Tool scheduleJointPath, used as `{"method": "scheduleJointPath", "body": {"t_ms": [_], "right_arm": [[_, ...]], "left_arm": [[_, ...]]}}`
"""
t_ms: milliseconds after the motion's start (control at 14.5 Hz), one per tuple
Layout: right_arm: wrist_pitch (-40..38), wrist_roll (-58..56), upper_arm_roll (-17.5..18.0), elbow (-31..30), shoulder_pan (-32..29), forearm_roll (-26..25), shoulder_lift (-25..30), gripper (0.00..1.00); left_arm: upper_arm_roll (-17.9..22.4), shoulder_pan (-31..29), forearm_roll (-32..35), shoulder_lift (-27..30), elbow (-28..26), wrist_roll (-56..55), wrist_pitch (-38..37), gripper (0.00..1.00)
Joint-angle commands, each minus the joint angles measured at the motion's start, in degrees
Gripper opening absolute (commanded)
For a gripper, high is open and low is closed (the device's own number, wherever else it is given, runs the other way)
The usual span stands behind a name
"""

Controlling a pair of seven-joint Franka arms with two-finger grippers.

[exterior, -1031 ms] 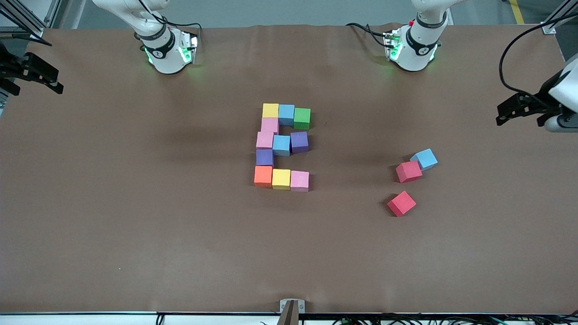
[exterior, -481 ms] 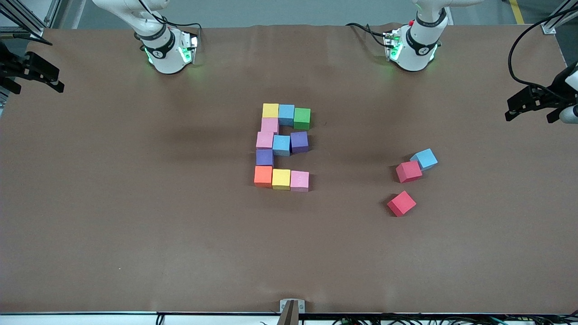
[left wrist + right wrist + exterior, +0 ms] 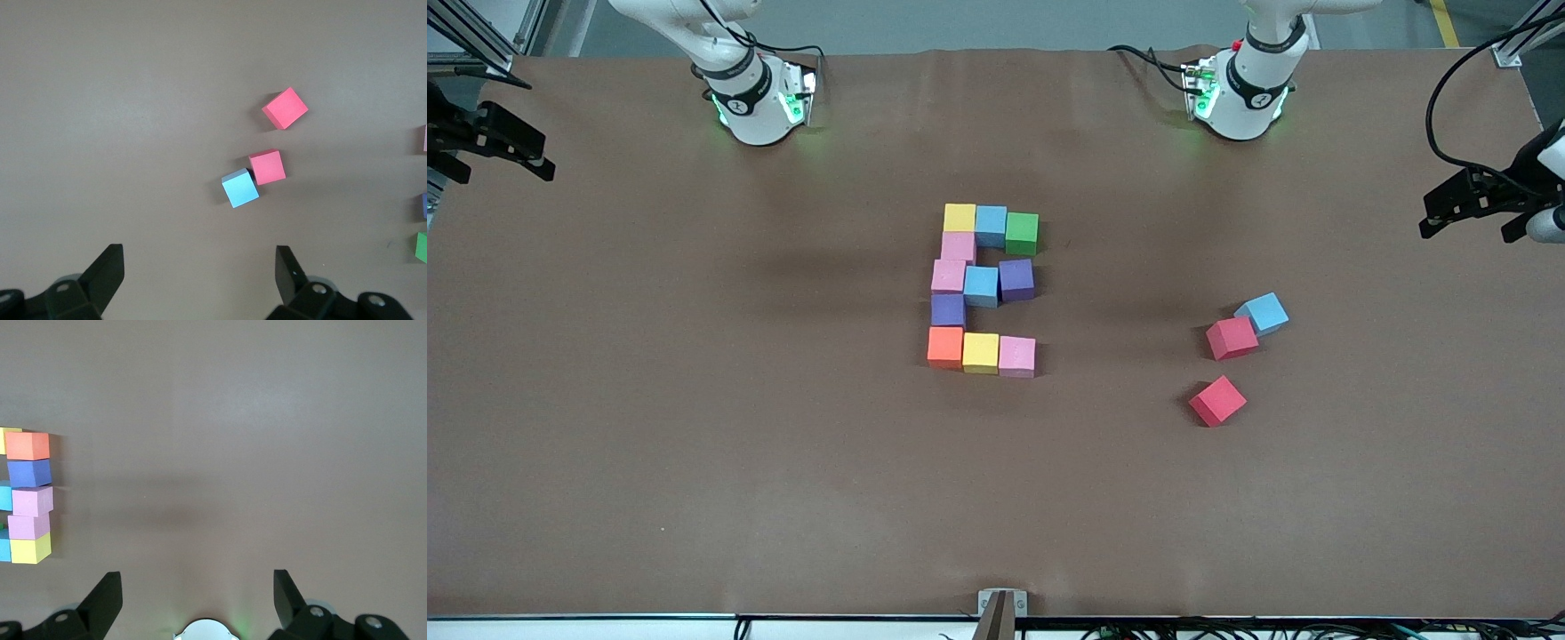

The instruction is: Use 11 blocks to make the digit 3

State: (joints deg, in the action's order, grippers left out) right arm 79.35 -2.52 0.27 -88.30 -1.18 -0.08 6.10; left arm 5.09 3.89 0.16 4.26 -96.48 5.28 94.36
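The left gripper point(image 3: 1476, 213) hangs spread and empty over the left arm's end of the table point(image 3: 694, 444), and the right gripper point(image 3: 498, 147), also spread and empty, hangs over the right arm's end. Mid-table the digit 3 point(image 3: 983, 289) lies as eleven touching blocks. Toward the left arm's end lie a loose blue cube point(image 3: 1262, 313) touching a red cube point(image 3: 1232, 338), and nearer the camera a second red cube point(image 3: 1217, 401).

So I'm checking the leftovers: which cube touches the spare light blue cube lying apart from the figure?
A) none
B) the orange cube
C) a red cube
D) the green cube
C: the spare light blue cube sits corner-to-side against a red cube, away from the digit 3.
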Motion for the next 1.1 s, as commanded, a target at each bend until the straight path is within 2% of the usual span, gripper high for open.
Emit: {"method": "scheduleJointPath", "body": {"t_ms": [0, 344, 756, 1031], "right_arm": [[0.8, 0.76, 0.79, -0.38, -0.93, 0.26, 0.23, 1.0], [1.24, 0.58, 0.79, -0.38, -0.93, 0.26, 0.23, 1.0], [1.95, 0.41, 0.88, -0.38, -0.84, -0.45, 0.23, 1.0], [1.95, 0.41, 0.88, -0.38, -0.84, -0.45, 0.23, 1.0]], "left_arm": [[0.97, 0.6, -0.95, -0.92, 1.99, -0.1, -0.49, 1.0], [0.97, 0.95, -0.16, -1.89, 2.61, 0.52, -0.4, 1.0], [0.44, 1.13, -0.59, -3.47, 6.21, -1.32, -0.49, 1.0], [0.62, 1.38, -0.95, -3.91, 10.07, -4.65, -5.75, 1.0]]}}
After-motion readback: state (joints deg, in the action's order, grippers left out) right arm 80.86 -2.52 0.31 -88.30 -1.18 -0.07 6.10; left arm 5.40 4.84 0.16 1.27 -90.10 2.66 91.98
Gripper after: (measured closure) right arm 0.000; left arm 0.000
